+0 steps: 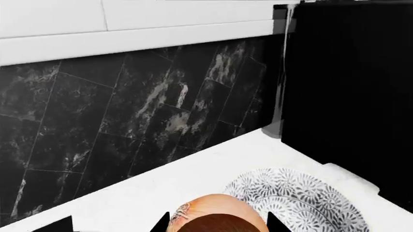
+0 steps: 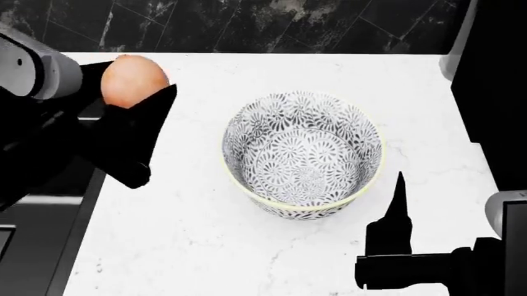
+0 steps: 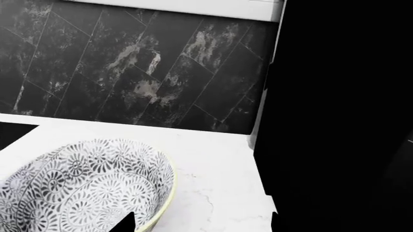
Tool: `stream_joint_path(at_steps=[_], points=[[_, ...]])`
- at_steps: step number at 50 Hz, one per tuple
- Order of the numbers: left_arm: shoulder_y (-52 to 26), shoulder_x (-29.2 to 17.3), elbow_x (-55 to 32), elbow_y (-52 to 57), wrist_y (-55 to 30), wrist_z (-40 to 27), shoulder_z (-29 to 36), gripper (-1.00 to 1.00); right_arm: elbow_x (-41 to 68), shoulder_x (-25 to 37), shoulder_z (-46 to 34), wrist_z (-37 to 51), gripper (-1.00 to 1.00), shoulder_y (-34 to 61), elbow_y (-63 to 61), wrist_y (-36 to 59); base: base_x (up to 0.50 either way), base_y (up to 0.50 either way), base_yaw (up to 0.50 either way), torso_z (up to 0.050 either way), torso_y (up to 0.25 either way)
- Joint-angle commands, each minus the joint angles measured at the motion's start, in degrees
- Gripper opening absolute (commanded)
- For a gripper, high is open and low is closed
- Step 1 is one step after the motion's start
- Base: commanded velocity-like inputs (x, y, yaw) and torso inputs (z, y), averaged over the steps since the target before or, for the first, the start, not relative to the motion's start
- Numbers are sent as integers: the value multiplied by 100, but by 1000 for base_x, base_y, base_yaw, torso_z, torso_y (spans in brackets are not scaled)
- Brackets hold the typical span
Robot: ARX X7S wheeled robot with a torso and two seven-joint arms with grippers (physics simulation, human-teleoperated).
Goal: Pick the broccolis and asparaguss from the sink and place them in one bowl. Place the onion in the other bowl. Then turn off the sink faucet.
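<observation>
Left hand (image 2: 123, 92) raised, fingers closed, right hand (image 2: 401, 203) low

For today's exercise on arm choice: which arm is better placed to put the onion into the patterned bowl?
The left. Its gripper already holds the onion above the counter, just beside the patterned bowl. The right gripper sits near the bowl's other side, carrying nothing visible.

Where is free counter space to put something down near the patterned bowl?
Bare counter lies in front of the bowl and behind it, up to the dark tile wall. Left of the bowl, the left gripper holding the onion crowds the space.
</observation>
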Motion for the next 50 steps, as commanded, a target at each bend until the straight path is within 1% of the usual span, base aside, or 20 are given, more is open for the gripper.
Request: stream_joint_path(at_steps=[1,4,5,6,11,13,14,15,16,18,23,26,29,30,31,35,40,50], points=[[-979,1198,-180,-672,-615,677,448,-100,34,-108,-61,-48,100,172,95,94,0,0,0,0,0],[-1241,1530,-280,-1082,-779,851,540,-100,128,-150,-143,-11,100,423,143,218,0,0,0,0,0],[-1325,1670,-229,-1300,-816,985,607,-100,151,-155,-151,2,100,465,144,235,0,0,0,0,0],[-1410,1812,-355,-1562,-925,1064,644,-100,182,-148,-154,19,100,503,137,255,0,0,0,0,0],[-1628,2126,-188,-1959,-975,1279,784,-100,164,-120,-104,92,100,349,57,196,0,0,0,0,0],[-1693,2275,-37,-2217,-998,1525,921,-100,163,-136,-118,106,100,363,55,205,0,0,0,0,0],[-1745,2397,-120,-2454,-1131,1593,988,-100,159,-161,-120,107,100,375,69,194,0,0,0,0,0],[-1753,2507,11,-2580,-1093,1671,1070,-100,178,-167,-150,125,100,447,70,240,0,0,0,0,0],[-1775,2555,-41,-2676,-1142,1653,1075,-100,190,-166,-141,128,100,457,65,234,0,0,0,0,0],[-1880,2741,4,-2934,-1167,1820,1137,-100,188,-164,-139,139,100,476,51,238,0,0,0,0,0],[-2073,3101,-87,-3388,-1165,1913,1081,-100,132,-132,-80,134,100,250,-7,145,0,0,0,0,2],[-2099,3317,92,-3642,-1195,1976,1285,-100,94,-90,-2,116,100,107,-37,61,0,0,0,0,0],[-2098,3410,177,-3765,-1228,2042,1410,-100,-22,-147,-25,43,100,20,-14,12,0,0,0,0,0],[-2119,3485,197,-3938,-1284,1951,1457,-100,-50,-162,-18,23,100,-10,-9,-15,0,0,0,0,0],[-2128,3509,213,-4006,-1254,2068,1463,-100,-69,-165,-11,9,100,-44,-17,-35,0,0,0,0,0],[-2198,3636,391,-4440,-1192,2152,1566,-100,-5,-88,73,40,100,-121,-81,-78,0,0,0,0,0],[-2275,3592,360,-4487,-1191,2204,1525,-100,-19,-72,104,32,100,-166,-80,-107,0,0,0,2,0],[-2176,3585,527,-4704,-1144,2272,1701,-100,65,-89,33,35,100,-25,-34,-19,0,0,0,0,0]])
